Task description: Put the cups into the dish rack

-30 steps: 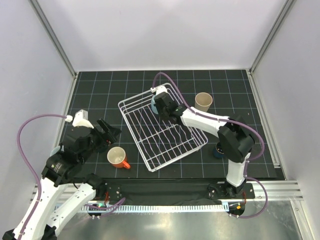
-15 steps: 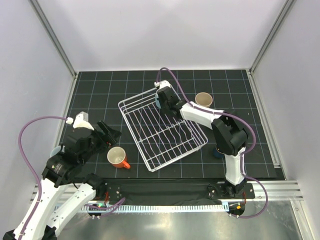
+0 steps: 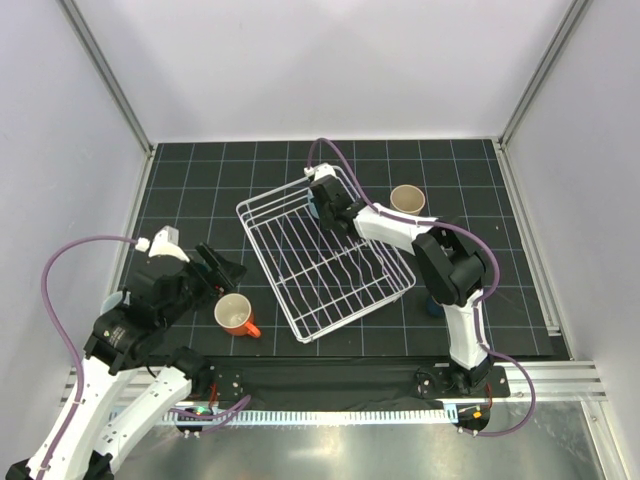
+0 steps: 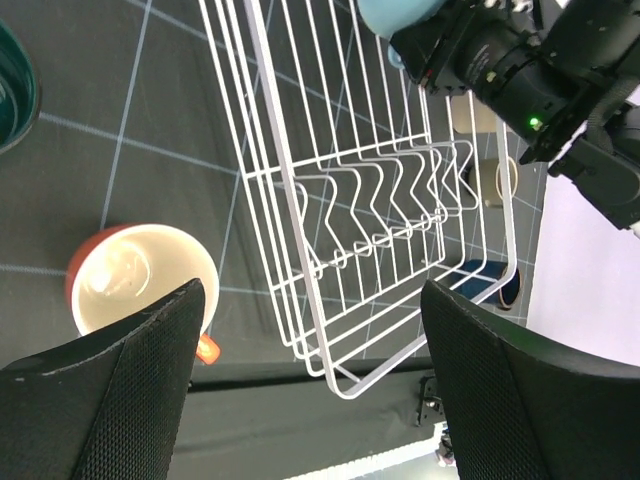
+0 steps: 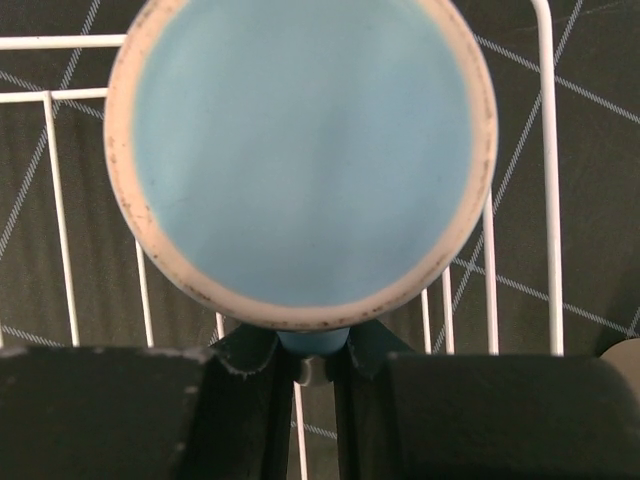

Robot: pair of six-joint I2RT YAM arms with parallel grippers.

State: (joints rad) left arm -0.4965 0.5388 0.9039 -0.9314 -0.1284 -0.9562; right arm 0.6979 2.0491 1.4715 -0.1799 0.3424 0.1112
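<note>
At the far corner of the dish rack (image 3: 300,262), top view: the right gripper (image 3: 319,200) holds the light blue cup (image 3: 313,208) over the rack's far rim.
Change, right arm: within the last second it has barely moved, already holding the cup at that far corner.
Change, left arm: it has barely shifted. The left gripper (image 3: 222,267) hangs just left of the rack, jaws spread wide, nothing between them.
Cups outside the rack: the orange mug (image 3: 233,314) stands unmoved on the table (image 3: 190,180), near the rack's near-left side. The beige cup (image 3: 405,199) stands beyond the rack's far-right side. The navy cup (image 3: 437,302) is right of the rack, half hidden by the right arm.
Rack contents: no cup is seen resting on the wires.
Left wrist view: the fingers (image 4: 110,400) frame the orange mug, upright and mouth up, just beside the rack's side wall. A dark teal cup (image 4: 14,80) shows at the frame edge, further from the rack.
Right wrist view: the cup's round blue face with its pale rim fills the frame above the rack wires. A blue part, probably the handle, is pinched between the closed fingers (image 5: 110,415).
Assessment: the first cup appears about to be set down in the far corner, and it is not yet released. The left gripper looks placed to take the orange mug next.
</note>
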